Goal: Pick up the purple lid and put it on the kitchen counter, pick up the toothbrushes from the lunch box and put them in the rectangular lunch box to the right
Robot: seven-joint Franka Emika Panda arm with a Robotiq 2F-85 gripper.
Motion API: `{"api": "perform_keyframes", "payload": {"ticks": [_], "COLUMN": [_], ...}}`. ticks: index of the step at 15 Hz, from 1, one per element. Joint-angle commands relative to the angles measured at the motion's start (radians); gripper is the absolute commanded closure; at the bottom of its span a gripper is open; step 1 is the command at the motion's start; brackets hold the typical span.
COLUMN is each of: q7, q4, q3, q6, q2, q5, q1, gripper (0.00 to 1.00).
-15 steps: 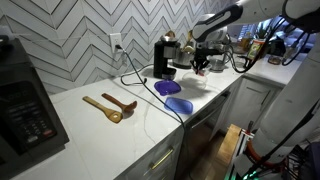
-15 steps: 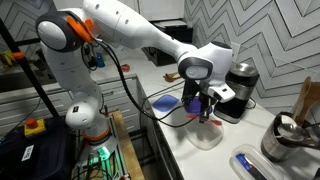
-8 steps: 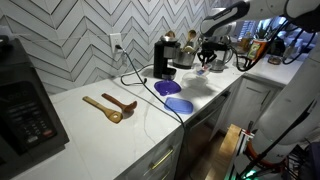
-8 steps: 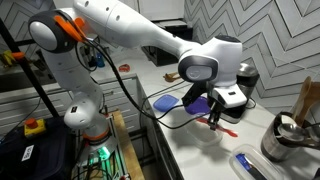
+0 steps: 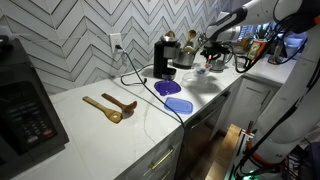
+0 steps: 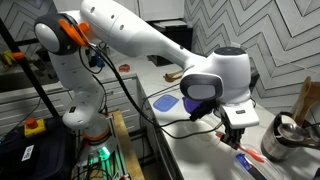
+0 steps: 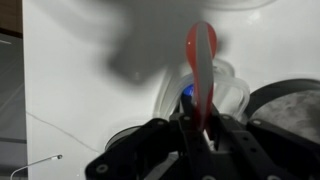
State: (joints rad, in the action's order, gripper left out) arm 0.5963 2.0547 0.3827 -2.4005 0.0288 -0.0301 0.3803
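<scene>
My gripper (image 5: 213, 56) is shut on a red-pink toothbrush (image 7: 200, 60), which sticks out between the fingers (image 7: 172, 135). It also shows as a thin red stick below the gripper (image 6: 238, 142) in an exterior view (image 6: 251, 156). Under it lies a translucent, rounded rectangular lunch box (image 7: 232, 92) with a blue item (image 7: 186, 93) inside; its edge also shows in an exterior view (image 6: 250, 167). The purple lid (image 5: 166, 88) lies flat on the white kitchen counter (image 5: 120, 135), next to a sky-blue lid (image 5: 179, 104). I can make out the round lunch box in an exterior view.
A black coffee machine (image 5: 162, 58) stands at the tiled wall behind the lids, its cable running over the counter. Two wooden spoons (image 5: 110, 106) lie mid-counter. A black microwave (image 5: 25, 105) stands in the left foreground of an exterior view. A metal pot (image 6: 285, 135) sits beside the gripper.
My gripper has carried the toothbrush away from the round lunch box, along the counter, and now holds it over the rectangular box. The lids have not moved.
</scene>
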Motion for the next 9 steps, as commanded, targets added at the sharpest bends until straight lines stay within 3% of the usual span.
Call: {"api": "perform_keyframes", "payload": {"ticks": [1,2,6,7,9], "q7": [0.005,0.0,-0.001,-0.001,0.01], "q4": [-0.043,-0.016,-0.039,-0.041,-0.091], "q3": [0.02,0.017,0.025,0.025,0.027], "q6": [-0.099,-0.059,-0.085,-0.085,-0.082], "q2": [0.067,0.029,0.06,0.061,0.111], "q5": [0.063,0.027,0.046,0.046,0.093], "q1": [0.017,0.006,0.007,0.007,0.017], "gripper": [0.96,0.84,0.84,0.96,0.96]}}
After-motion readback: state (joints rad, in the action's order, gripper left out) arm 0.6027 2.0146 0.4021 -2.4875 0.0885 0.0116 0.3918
